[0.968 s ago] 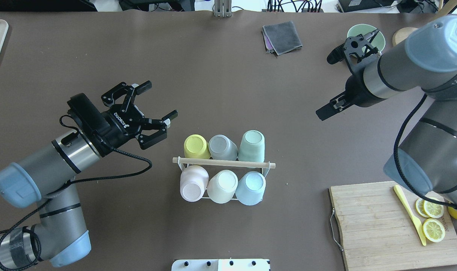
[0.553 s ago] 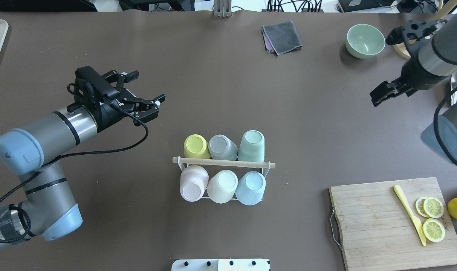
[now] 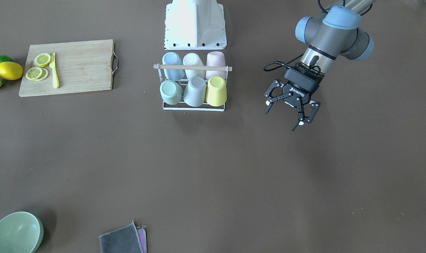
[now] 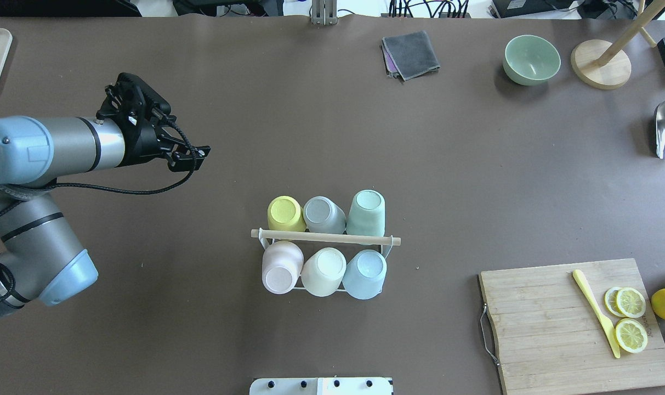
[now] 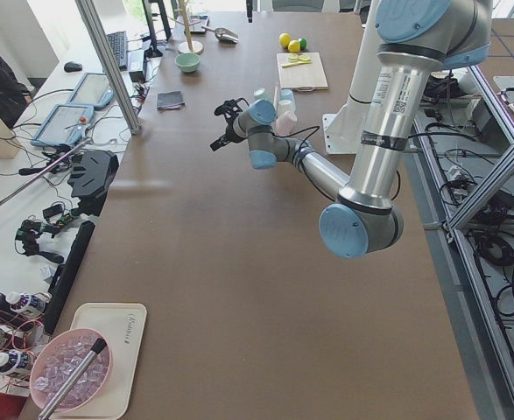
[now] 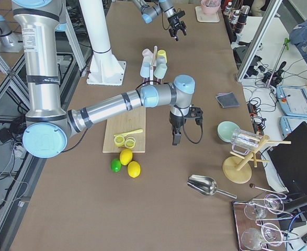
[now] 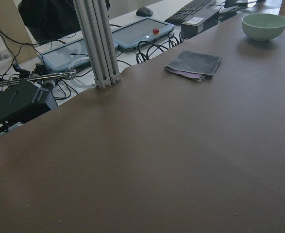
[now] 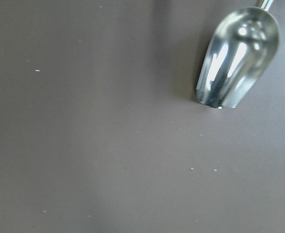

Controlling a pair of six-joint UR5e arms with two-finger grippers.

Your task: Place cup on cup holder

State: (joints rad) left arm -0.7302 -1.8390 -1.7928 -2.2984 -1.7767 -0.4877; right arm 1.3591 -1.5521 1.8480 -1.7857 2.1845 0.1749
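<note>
The cup holder, a white wire rack with a wooden rod handle (image 4: pixel 325 237), stands mid-table; it also shows in the front-facing view (image 3: pixel 192 67). Several cups sit upside down on it, among them a yellow cup (image 4: pixel 285 213), a green cup (image 4: pixel 367 213) and a blue cup (image 4: pixel 365 273). My left gripper (image 3: pixel 284 114) is open and empty, well away from the rack on its yellow-cup side; it also shows in the overhead view (image 4: pixel 196 155). My right gripper (image 6: pixel 175 140) shows clearly only in the exterior right view, pointing down near the cutting board; it is open.
A wooden cutting board (image 4: pixel 551 329) with lemon slices and a yellow knife lies at the near right. A green bowl (image 4: pixel 531 59), a grey cloth (image 4: pixel 410 54), a wooden stand base (image 4: pixel 601 65) and a metal scoop (image 8: pixel 239 58) lie toward the far right.
My left arm has swung back to the left and away from the rack, gripper still open. My right arm has pulled off to the right, almost out of the overhead view. The cups have not moved.
</note>
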